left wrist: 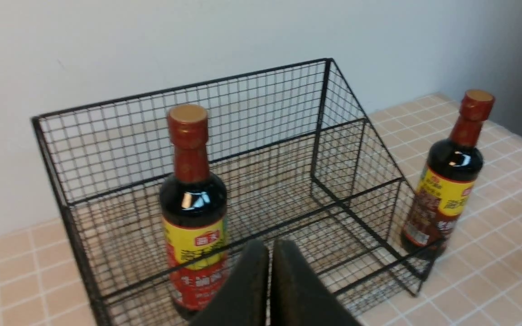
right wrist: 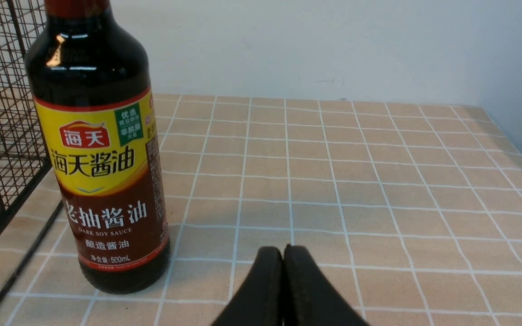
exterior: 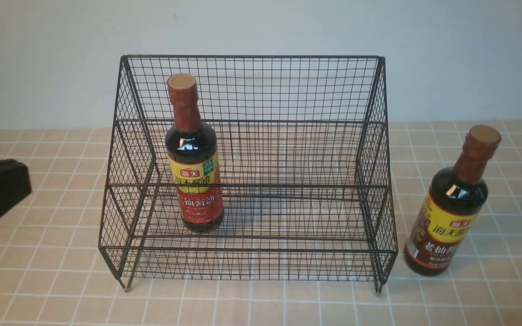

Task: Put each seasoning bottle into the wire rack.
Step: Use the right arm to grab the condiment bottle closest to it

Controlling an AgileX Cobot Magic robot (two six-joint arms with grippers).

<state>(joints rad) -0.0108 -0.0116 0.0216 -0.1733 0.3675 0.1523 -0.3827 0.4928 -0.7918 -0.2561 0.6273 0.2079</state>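
Left pincer point(left wrist: 270, 248) is empty, its two dark fingers pressed together, and it faces the black wire rack point(exterior: 252, 86). Right pincer point(right wrist: 282, 254) is likewise closed on nothing, low over the tiled surface point(right wrist: 379, 181). The red-label bottle point(exterior: 195, 181) stands upright on the rack's lower tier, toward its left side. The brown-label bottle point(exterior: 451, 213) stands on the surface just beside the rack's right end, near the right pincer.

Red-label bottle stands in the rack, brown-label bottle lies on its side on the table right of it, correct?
Not quite: the brown-label bottle stands upright, not on its side, as the front view shows. It is on the table right of the rack, and the red-label bottle does stand in the rack.
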